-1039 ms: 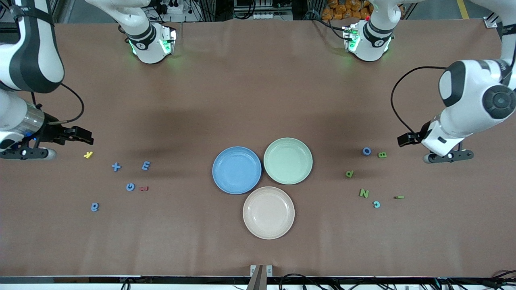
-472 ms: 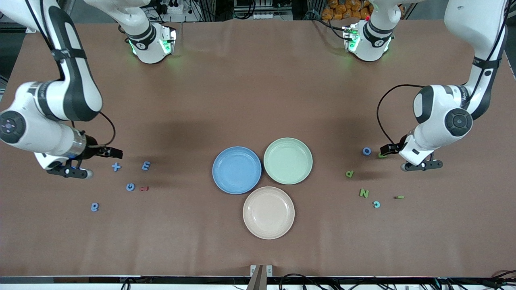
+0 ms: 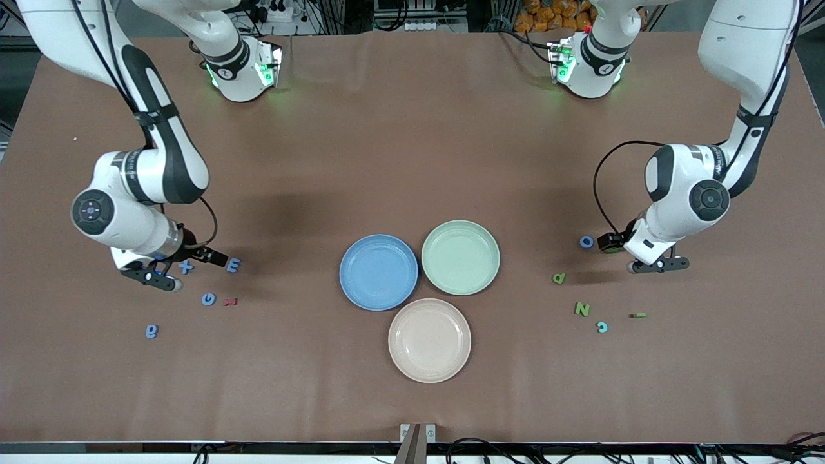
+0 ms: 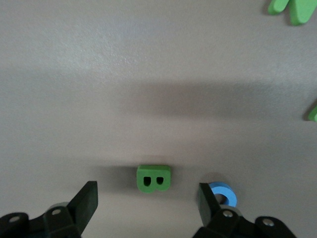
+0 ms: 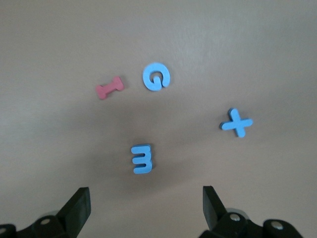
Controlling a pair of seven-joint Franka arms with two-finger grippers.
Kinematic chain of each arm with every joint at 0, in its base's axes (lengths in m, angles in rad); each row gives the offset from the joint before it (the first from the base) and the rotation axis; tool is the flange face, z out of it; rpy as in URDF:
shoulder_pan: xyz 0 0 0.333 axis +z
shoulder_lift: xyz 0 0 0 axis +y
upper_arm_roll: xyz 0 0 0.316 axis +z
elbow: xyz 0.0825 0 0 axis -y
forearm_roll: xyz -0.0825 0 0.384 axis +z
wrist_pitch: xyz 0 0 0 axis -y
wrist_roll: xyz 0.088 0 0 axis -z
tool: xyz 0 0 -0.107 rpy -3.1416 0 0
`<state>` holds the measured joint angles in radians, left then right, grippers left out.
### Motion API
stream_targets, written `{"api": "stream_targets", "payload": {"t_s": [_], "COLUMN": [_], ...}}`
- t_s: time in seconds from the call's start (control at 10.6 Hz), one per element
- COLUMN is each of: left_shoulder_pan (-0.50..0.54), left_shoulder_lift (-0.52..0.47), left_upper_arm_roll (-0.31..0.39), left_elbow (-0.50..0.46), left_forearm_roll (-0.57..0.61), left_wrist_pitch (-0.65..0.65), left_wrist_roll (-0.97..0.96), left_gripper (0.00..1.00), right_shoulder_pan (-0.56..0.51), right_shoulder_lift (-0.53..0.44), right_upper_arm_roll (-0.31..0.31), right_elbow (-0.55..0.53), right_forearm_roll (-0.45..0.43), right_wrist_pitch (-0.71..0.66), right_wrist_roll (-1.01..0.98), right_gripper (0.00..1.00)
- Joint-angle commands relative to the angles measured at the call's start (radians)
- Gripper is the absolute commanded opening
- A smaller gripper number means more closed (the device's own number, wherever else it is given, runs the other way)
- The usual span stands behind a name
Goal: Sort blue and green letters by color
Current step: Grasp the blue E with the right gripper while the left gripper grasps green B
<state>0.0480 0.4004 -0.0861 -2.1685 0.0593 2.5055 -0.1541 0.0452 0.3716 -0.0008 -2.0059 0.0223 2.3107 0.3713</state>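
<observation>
Blue and green letters lie in two groups on the worktop (image 3: 412, 161) — mostly blue ones toward the right arm's end, mostly green ones toward the left arm's end. The left gripper (image 4: 148, 201) hangs with fingers spread wide over the green B (image 4: 154, 178), beside the blue O (image 4: 223, 194). The right gripper (image 5: 143, 203) is also wide apart, over the blue E (image 5: 142, 158) — not touching it.

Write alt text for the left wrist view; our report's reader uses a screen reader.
The left gripper hangs open over the brown table, its black fingers either side of a small flat green letter B. A blue ring-shaped letter O lies beside one finger, and parts of other green letters show at the edge.
</observation>
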Motion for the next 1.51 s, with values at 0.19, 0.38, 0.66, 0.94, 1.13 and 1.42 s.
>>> {"api": "stream_targets", "payload": {"t_s": [0.19,0.38,0.66,0.94,1.13,1.42], "left_shoulder_pan": [-0.002,0.000,-0.002,-0.003,-0.002,-0.013], "left_shoulder_lift": [0.035,0.057,0.064,0.077,0.066,0.002], "left_upper_arm_roll": [0.002,0.003,0.003,0.005,0.003,-0.006], "left_elbow": [-0.010,-0.007,-0.005,0.002,0.012,0.050], "left_forearm_roll": [0.025,0.037,0.037,0.057,0.080,0.080], "left_wrist_pitch": [0.055,0.081,0.090,0.092,0.087,0.035], "left_wrist_roll": [-0.021,-0.021,-0.021,-0.018,-0.022,-0.059], "left_gripper": [0.82,0.79,0.62,0.32,0.04,0.00], "right_shoulder_pan": [0.005,0.025,0.028,0.028,0.028,0.027], "right_shoulder_lift": [0.070,0.096,0.133,0.165,0.176,0.194], "right_upper_arm_roll": [0.004,0.004,0.004,0.004,0.004,0.002], "right_elbow": [-0.040,-0.036,-0.031,-0.005,0.007,0.032], "right_forearm_roll": [0.039,0.041,0.041,0.041,0.041,0.039], "right_wrist_pitch": [0.082,0.110,0.131,0.133,0.133,0.133], "right_wrist_roll": [0.044,0.044,0.044,0.044,0.043,0.034], "right_gripper": [1.00,1.00,1.00,1.00,1.00,1.00]}}
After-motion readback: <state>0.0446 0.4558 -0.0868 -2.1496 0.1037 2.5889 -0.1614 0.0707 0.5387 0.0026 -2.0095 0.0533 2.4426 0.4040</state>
